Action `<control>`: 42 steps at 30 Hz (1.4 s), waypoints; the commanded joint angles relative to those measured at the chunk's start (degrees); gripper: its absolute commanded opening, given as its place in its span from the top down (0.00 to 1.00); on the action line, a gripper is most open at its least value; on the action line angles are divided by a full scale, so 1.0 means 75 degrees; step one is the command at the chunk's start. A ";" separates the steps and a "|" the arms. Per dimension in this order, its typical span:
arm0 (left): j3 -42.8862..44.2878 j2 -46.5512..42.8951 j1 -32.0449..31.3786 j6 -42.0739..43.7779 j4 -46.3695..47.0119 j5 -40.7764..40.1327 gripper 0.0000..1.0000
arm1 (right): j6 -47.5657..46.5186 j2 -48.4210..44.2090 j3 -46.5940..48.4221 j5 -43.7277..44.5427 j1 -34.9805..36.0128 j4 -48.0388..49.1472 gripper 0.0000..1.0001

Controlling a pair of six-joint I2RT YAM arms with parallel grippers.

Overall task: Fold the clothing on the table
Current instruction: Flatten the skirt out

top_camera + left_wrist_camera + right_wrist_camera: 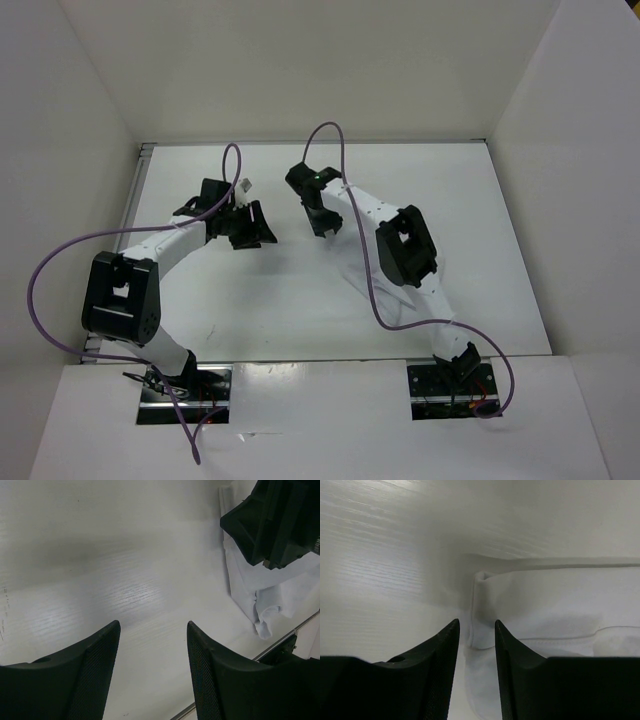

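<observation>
Although it barely shows against the white top, the clothing (545, 605) sits directly under the right gripper (476, 625), and the wrist view has it. A turned-over corner of the fabric lies right at the fingertips, and the cloth's end edge runs down into the slim gap between them. Jaws are parted but narrow, one tip on each side of that edge, and nothing is clamped that I can see. From that corner the layered hems run off sideways, away from the right gripper, flat and fairly straight.

Over on the left wrist view, the garment reads as a long strip. Its long axis goes from under the right gripper out toward the metal edge strip (280, 641), and the end nearest the strip is bunched and curled, lying just short of it. So there's ample room on that side of the right gripper: the table (100, 580) ends beyond the cloth.

The other side is wide open. Bare white surface stretches from the right gripper to the left gripper (153, 624), which hangs over that bare patch, well clear of the cloth, jaws spread wide, empty. Seen from above, the white walls (60, 150) stand well back from the right gripper on three sides.
</observation>
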 commanded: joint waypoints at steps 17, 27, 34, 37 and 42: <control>-0.0227 -0.0382 0.0236 0.0077 0.0013 -0.0043 0.37 | 0.0008 -0.0313 -0.0647 -0.0449 0.0079 0.0548 1.00; 0.0522 -0.0746 0.1197 0.0334 -0.0385 0.0027 0.36 | 0.0006 -0.2798 0.2738 -0.2960 0.0079 -0.1104 1.00; 0.0523 -0.1225 0.1971 0.0487 -0.0736 0.0449 0.34 | 0.0569 -0.4849 0.1818 -0.3690 -0.1241 -0.0789 1.00; 0.0523 -0.1226 0.2054 0.0557 -0.0737 0.0449 0.34 | 0.0570 -0.5202 -0.0079 -0.3980 -0.2190 -0.0541 1.00; 0.0114 -0.1297 0.2054 0.0557 -0.0667 0.0449 0.34 | 0.0394 -0.5086 -0.3934 -0.3597 -0.2710 0.0347 1.00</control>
